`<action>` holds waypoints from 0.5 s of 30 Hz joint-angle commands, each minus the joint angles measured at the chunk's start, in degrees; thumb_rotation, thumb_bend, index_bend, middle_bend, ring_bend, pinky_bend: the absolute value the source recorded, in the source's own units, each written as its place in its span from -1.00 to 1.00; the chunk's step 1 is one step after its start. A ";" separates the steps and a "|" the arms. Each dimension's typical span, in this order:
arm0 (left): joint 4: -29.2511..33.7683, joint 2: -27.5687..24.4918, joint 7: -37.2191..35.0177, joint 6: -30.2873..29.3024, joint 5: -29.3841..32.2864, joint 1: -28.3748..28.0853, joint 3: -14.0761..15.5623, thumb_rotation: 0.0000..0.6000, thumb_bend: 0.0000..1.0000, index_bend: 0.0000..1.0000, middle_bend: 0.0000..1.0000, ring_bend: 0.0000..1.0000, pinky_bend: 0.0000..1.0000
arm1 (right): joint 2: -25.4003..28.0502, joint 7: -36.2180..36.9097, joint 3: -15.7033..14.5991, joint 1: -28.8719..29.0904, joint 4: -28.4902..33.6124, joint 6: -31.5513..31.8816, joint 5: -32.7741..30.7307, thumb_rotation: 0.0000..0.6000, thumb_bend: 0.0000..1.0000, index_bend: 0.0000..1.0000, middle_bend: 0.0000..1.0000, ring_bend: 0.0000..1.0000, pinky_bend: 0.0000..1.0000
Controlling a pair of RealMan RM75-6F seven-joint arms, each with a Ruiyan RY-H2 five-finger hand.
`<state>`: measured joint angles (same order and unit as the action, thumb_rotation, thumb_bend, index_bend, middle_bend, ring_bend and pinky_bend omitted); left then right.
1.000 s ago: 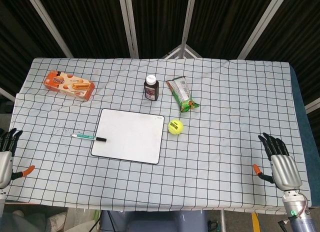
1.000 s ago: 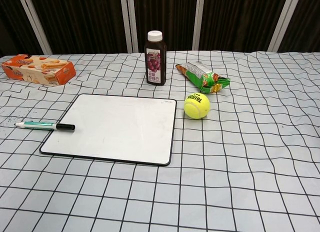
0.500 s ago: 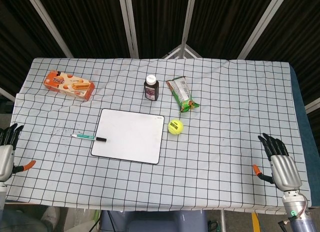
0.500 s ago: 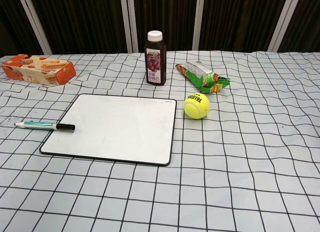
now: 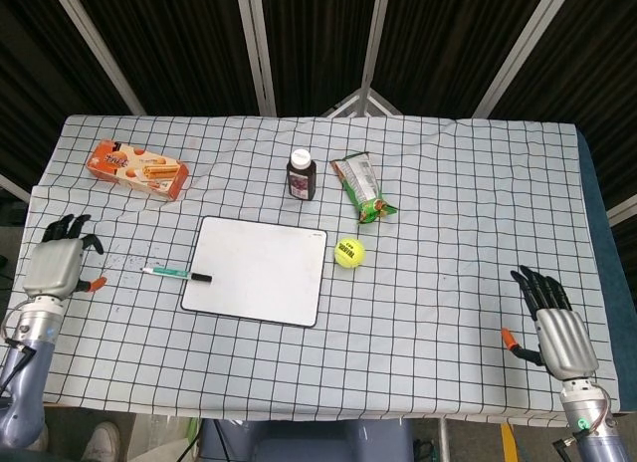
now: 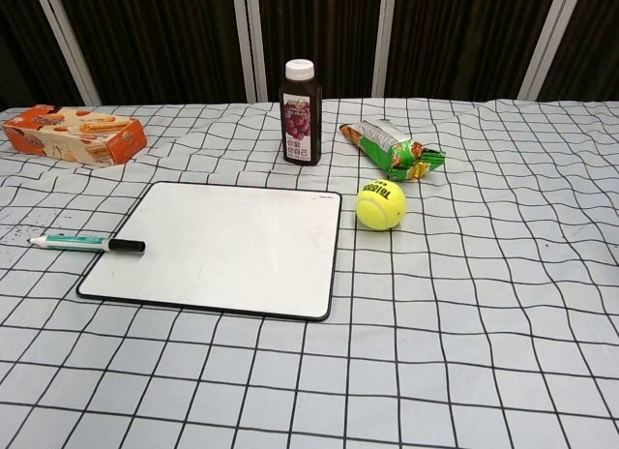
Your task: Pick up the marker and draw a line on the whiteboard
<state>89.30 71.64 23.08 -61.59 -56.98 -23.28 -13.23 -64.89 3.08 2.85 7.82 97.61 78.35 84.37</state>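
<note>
A teal marker with a black cap lies across the left edge of the blank whiteboard. My left hand hovers over the table's left edge, a short way left of the marker, fingers apart and holding nothing. Near the table's front right corner my right hand is spread with nothing in it. Neither hand shows in the chest view.
An orange biscuit box lies at the back left. A dark juice bottle, a green snack packet and a yellow tennis ball stand behind and right of the board.
My left hand has moved down and inward from the table's front left corner to a spot just left of the marker. The right hand has barely shifted.
</note>
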 commanded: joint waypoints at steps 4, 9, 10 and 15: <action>-7.15 7.11 4.69 4.82 3.64 -4.96 0.91 1.00 -0.43 0.02 -0.80 -1.00 -0.83 | 0.07 0.42 0.05 0.12 0.03 -0.37 -0.31 1.00 -0.35 -1.00 -1.00 -1.00 -1.00; -11.97 12.05 5.91 6.18 4.60 -7.23 1.42 1.00 -0.39 0.03 -0.80 -1.00 -0.83 | 0.18 0.88 0.07 0.22 0.09 -0.62 -0.41 1.00 -0.35 -1.00 -1.00 -1.00 -1.00; -12.71 12.79 6.08 6.41 4.69 -7.62 1.49 1.00 -0.38 0.02 -0.80 -1.00 -0.83 | 0.19 0.97 0.06 0.22 0.10 -0.67 -0.45 1.00 -0.35 -1.00 -1.00 -1.00 -1.00; -15.96 16.09 6.53 7.39 4.60 -9.59 1.65 1.00 -0.37 -0.02 -0.81 -1.00 -0.83 | 0.34 1.44 0.12 0.33 0.23 -0.96 -0.68 1.00 -0.35 -1.00 -1.00 -1.00 -1.00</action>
<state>74.00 87.03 29.46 -54.61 -52.41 -32.28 -11.67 -64.57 4.49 2.97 8.14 97.83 77.41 83.71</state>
